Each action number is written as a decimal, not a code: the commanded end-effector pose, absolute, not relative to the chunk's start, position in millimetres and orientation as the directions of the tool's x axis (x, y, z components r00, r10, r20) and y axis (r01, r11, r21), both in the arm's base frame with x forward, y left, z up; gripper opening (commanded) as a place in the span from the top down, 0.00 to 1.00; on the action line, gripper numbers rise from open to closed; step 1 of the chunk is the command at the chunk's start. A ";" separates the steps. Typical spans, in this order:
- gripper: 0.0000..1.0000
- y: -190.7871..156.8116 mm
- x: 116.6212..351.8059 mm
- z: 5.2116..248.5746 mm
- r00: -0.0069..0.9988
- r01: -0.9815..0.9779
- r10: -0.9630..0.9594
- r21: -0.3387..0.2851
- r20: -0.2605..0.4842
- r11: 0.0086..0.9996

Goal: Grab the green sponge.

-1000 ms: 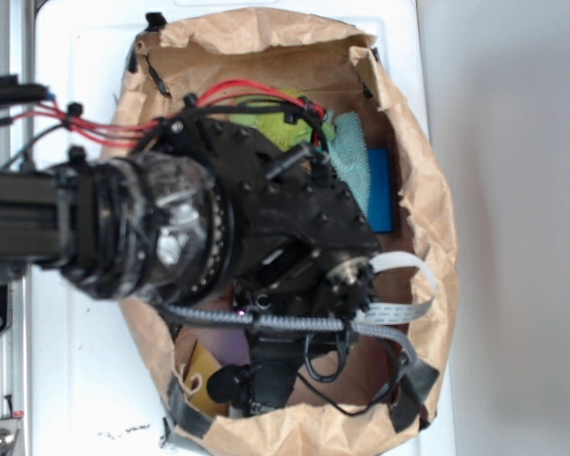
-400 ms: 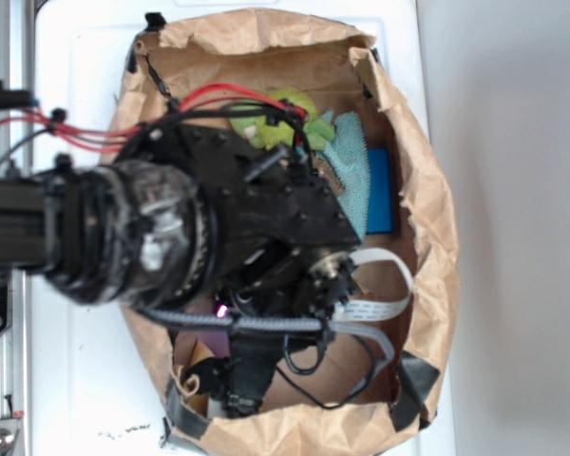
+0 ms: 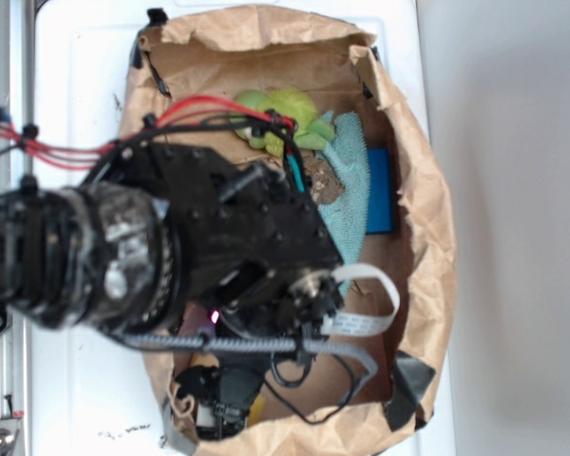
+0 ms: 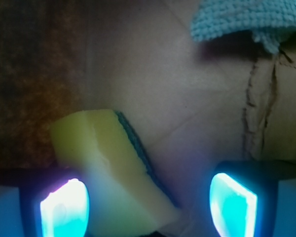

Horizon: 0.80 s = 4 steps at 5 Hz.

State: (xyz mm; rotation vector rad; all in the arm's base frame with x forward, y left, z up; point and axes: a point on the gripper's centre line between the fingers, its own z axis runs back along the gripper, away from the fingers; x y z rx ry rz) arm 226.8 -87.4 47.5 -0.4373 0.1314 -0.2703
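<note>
The green sponge (image 4: pixel 113 168) is a yellow-green block with a dark green scouring edge. It lies slanted on the cardboard floor in the wrist view. My gripper (image 4: pixel 149 205) is open above it. The left fingertip (image 4: pixel 64 207) sits by the sponge's near end and the right fingertip (image 4: pixel 233 202) stands well clear of it. In the exterior view the gripper (image 3: pixel 218 404) is low in the near end of the paper-lined box (image 3: pixel 427 237), mostly hidden under the arm. Only a yellow sliver of the sponge (image 3: pixel 256 410) shows there.
A light green soft item (image 3: pixel 280 112), a teal cloth (image 3: pixel 350 180) with a brown lump (image 3: pixel 320 180) on it, and a blue block (image 3: pixel 379 190) lie at the far end of the box. The teal cloth (image 4: pixel 241 19) also shows in the wrist view. Crumpled paper walls ring the box.
The arm has moved toward the near end of the box and slightly left, uncovering more of the green soft item and teal cloth.
</note>
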 end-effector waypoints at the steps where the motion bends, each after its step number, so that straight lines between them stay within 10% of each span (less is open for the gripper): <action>1: 0.00 -106.2 214.8 41.6 0.945 0.281 -0.325 -0.397 -0.046 0.874; 3: 0.16 -109.8 209.5 39.0 0.950 0.286 -0.312 -0.375 -0.010 0.882; 4: 1.00 -106.7 214.6 39.2 0.956 0.270 -0.293 -0.378 -0.003 0.886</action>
